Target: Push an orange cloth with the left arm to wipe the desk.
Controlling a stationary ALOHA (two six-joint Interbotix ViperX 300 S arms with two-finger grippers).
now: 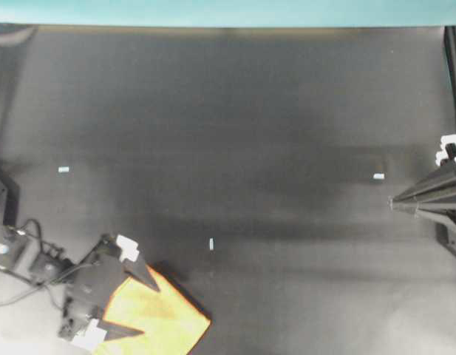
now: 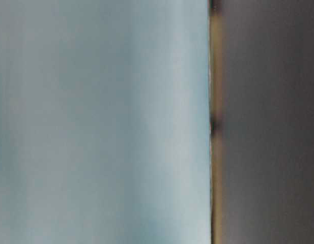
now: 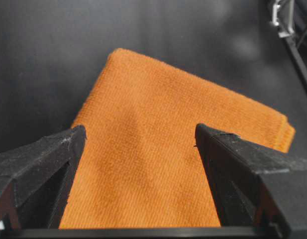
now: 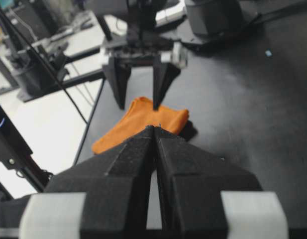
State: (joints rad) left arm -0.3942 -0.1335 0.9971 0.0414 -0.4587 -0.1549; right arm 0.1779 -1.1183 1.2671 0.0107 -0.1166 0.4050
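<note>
The orange cloth (image 1: 168,319) lies folded flat on the black desk (image 1: 250,133) at its near left corner. It also shows in the left wrist view (image 3: 158,99) and the right wrist view (image 4: 138,123). My left gripper (image 1: 147,308) is open and straddles the cloth's near-left part, with its fingers pointing down onto it (image 3: 140,130). In the right wrist view the left gripper (image 4: 139,106) stands over the cloth's far edge. My right gripper (image 1: 392,200) is shut and empty at the right side, far from the cloth; its fingertips meet (image 4: 154,128).
Three small white tape marks (image 1: 63,169) (image 1: 211,244) (image 1: 378,176) lie on the desk. A teal strip (image 1: 213,11) runs along the far edge. The cloth is close to the desk's left edge (image 4: 88,129). The table-level view is blurred.
</note>
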